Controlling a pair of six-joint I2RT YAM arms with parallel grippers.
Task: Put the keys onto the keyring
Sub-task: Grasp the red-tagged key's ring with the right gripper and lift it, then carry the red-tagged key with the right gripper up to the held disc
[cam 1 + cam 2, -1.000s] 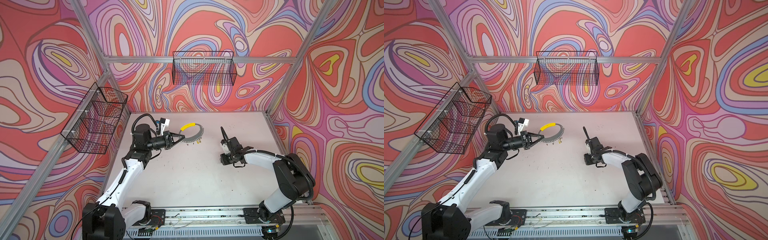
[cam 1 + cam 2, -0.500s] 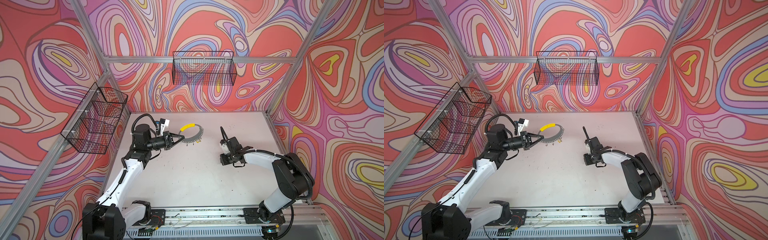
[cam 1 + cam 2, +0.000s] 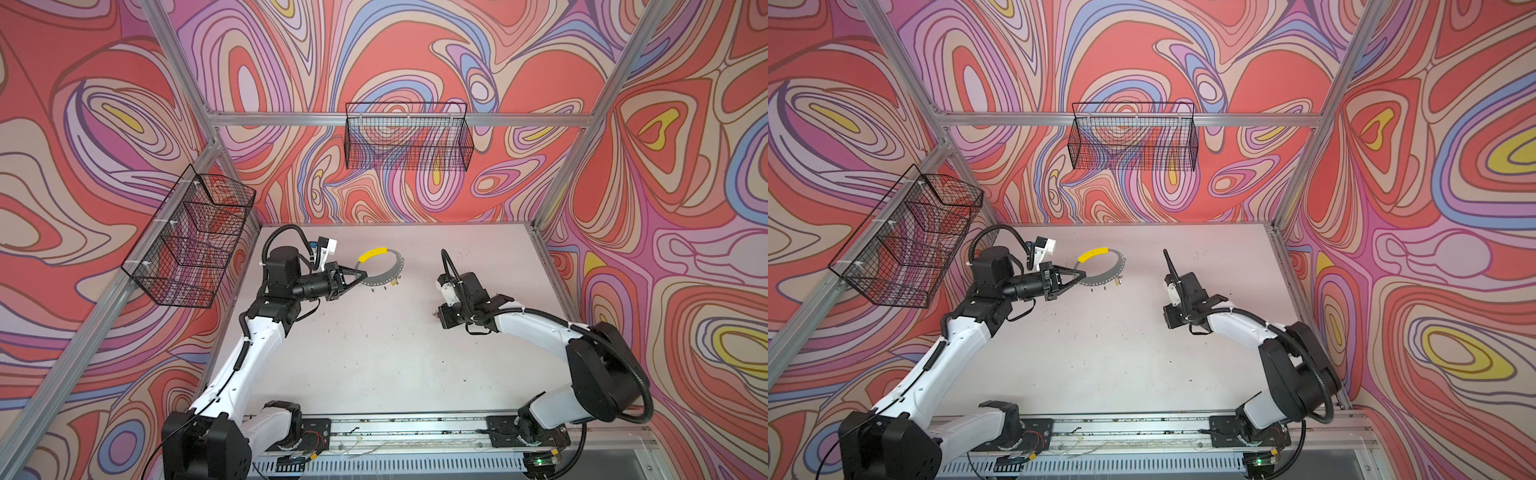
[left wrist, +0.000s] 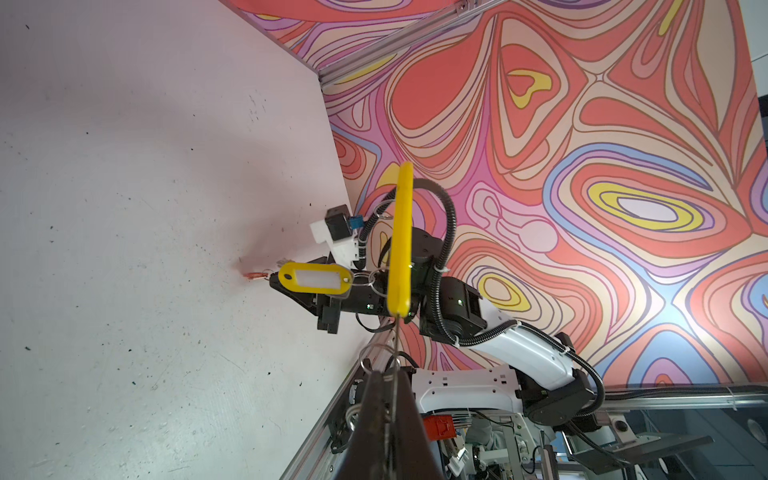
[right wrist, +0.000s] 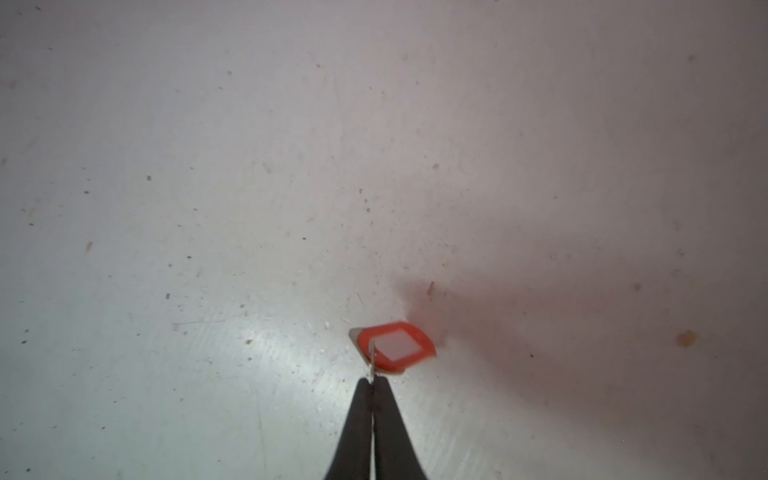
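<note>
about halfway, i judge: the yellow-tagged key (image 4: pixel 309 279) already hangs on the keyring (image 3: pixel 382 281), clamped aloft by its rim in the left gripper (image 3: pixel 365 274), while the right gripper (image 5: pixel 372 380) pinches the unthreaded red-tagged key (image 5: pixel 395 347) low at the table (image 5: pixel 208 208).

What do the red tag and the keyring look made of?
Red tag: likely plastic, glossy red frame, matte white insert. Keyring: flat dull grey band, plastic or metal, unclear; its yellow arc looks smooth plastic; small rings are shiny wire, likely steel.
</note>
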